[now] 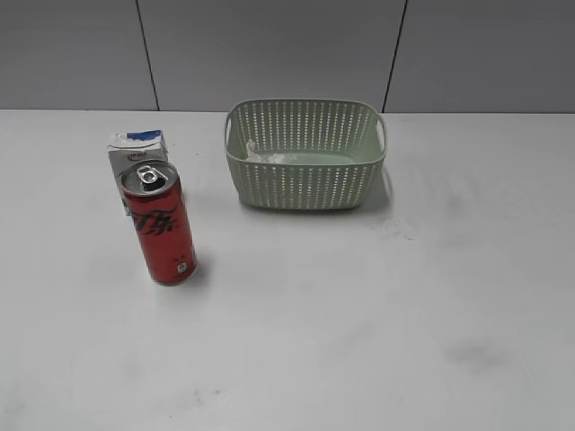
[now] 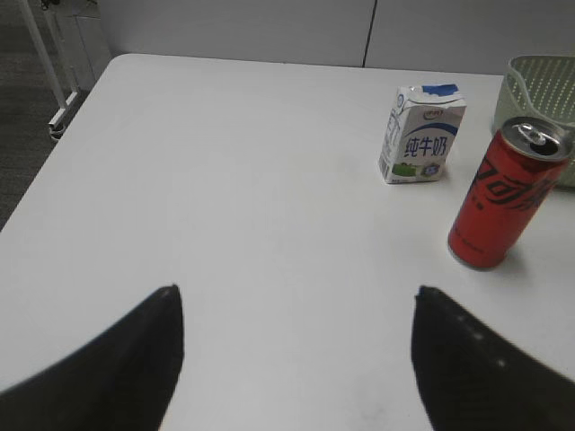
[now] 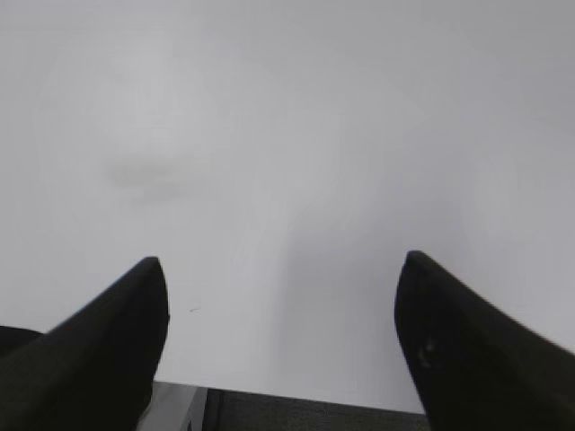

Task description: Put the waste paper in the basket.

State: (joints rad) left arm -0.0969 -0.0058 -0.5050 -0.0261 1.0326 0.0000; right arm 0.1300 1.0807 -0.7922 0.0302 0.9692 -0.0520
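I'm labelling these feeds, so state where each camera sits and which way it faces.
Exterior view: in front, looking down at a slant at basket, red can, milk carton; no arm shows.
Left wrist view: low above the table, facing carton and can; both fingers show.
Right wrist view: bare table, fingers only.
Exterior and left share can, carton, basket.

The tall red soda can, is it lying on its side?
No, the tall red soda can stands upright on the white table, its silver top facing up, in front of the small milk carton.
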